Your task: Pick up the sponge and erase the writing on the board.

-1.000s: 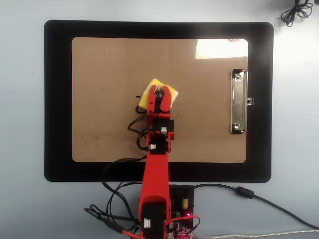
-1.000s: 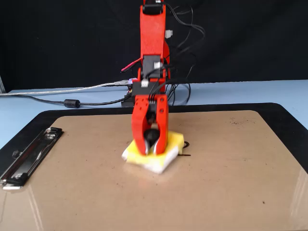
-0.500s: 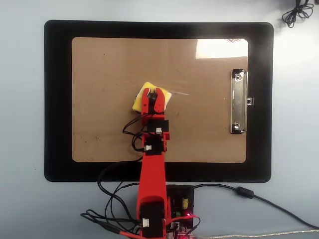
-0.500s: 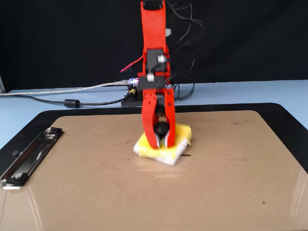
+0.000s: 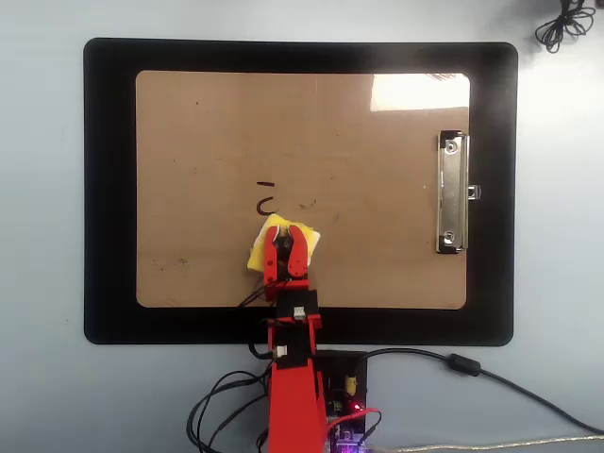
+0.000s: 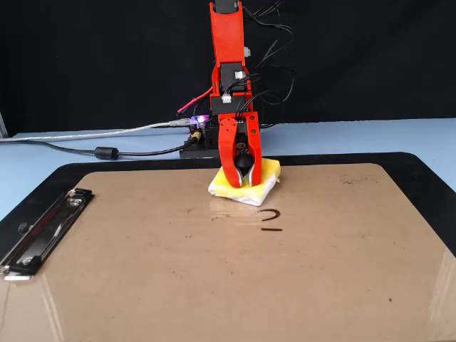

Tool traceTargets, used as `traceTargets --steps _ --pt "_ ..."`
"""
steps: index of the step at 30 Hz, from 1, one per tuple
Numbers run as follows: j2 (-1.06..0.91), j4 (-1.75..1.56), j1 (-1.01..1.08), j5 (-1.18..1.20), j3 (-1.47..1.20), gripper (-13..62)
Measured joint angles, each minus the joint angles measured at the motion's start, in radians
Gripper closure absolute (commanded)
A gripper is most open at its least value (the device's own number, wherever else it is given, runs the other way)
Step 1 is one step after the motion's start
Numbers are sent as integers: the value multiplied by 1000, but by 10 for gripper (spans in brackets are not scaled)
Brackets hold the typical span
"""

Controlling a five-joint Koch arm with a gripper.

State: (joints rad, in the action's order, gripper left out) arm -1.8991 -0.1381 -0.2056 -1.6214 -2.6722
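The yellow sponge (image 5: 258,249) with its white edge lies on the light-brown board (image 5: 377,189) near the board's front edge in the overhead view. My red gripper (image 5: 288,236) stands over it, shut on the black knob at the sponge's centre. In the fixed view the gripper (image 6: 242,178) presses the sponge (image 6: 266,171) onto the board (image 6: 214,285). Of the writing (image 5: 267,203), only a curved stroke and a short dash show, just beyond the sponge; they also show in the fixed view (image 6: 271,216). A faint smear lies beside them.
The board's silver clip (image 5: 452,193) is on its right short edge in the overhead view and shows at the left in the fixed view (image 6: 43,231). A black mat (image 5: 109,189) lies under the board. Cables (image 5: 472,366) run from the arm's base.
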Motion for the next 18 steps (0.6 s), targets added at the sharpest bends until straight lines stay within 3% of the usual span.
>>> traceTargets --steps 5,9,11,16,18 --pt "365 -20 -44 -18 374 575" --pt "460 -38 -78 -46 453 575" --pt "396 -43 -86 -49 383 575" --pt "-20 -31 -87 -49 -31 575" --pt "-94 5 -91 -44 -52 575"
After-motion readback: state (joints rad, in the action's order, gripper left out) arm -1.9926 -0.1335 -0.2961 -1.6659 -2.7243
